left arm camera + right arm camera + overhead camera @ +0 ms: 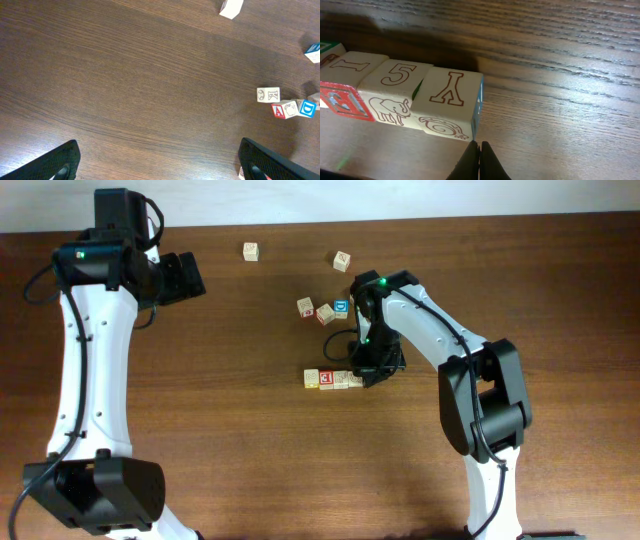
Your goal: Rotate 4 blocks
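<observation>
Four pale wooden letter blocks lie in a row near the table's middle (333,379). In the right wrist view the end block with a Y on top (447,100) shows a blue side. Beside it are a block marked 5 (392,90) and one with a red B face (344,90); a green-edged one (327,47) only peeks in at the left. My right gripper (479,149) is shut, empty, its tips at the Y block's near right corner (372,372). My left gripper (162,170) hangs open and empty over bare wood, far to the left (185,277).
Four more cubes cluster just behind the row: two pale ones (305,307), a reddish one (325,313) and a blue one (341,306). Two single cubes lie farther back (250,251) (342,260). The table's far edge (400,218) runs along the top.
</observation>
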### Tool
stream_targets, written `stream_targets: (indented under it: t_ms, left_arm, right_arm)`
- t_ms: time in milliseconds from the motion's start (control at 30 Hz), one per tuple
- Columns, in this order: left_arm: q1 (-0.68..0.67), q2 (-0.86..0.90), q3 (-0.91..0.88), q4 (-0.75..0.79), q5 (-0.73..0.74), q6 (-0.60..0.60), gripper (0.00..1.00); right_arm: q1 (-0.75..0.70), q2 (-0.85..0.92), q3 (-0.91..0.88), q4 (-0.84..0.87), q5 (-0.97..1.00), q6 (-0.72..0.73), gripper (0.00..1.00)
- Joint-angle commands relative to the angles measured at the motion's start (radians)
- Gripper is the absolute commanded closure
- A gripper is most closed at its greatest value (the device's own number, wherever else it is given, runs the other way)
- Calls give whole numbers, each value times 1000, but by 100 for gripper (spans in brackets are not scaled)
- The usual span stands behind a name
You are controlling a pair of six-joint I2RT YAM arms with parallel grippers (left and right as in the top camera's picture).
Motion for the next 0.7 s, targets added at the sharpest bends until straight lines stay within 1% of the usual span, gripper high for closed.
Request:
stream_targets:
  t_ms: [0, 67, 167, 200, 333, 400, 500, 600, 667]
  left_arm:
    - [4, 8, 11, -3, 8, -6, 1]
    - [4, 8, 11, -3, 9, -6, 1]
    - [4, 8, 11, 11, 8, -6, 1]
    - [4, 8, 11, 20, 8, -6, 1]
    - [4, 14, 10, 34, 8, -6, 0]
    - [4, 30, 10, 34, 7, -6, 1]
    - [5, 78, 10, 33, 8, -6, 1]
    - [5, 113, 10, 34, 8, -6, 1]
    - [5, 117, 10, 34, 7, -6, 1]
  right_arm:
    - [-10, -6, 50, -12, -8, -11, 95]
    - [-25, -6, 122, -50, -8, -31, 94]
    - [-26, -6, 244, -68, -8, -37, 82]
    - [-18, -6, 250, -33, -9, -36, 80]
    - [60, 6, 245, 73, -8, -23, 80]
    - [98, 10, 244, 122, 4, 33, 80]
    - [165, 11, 244, 204, 90, 109, 80]
    - [205, 12, 244, 249, 191, 146, 81]
    - [216, 19, 244, 269, 191, 152, 81]
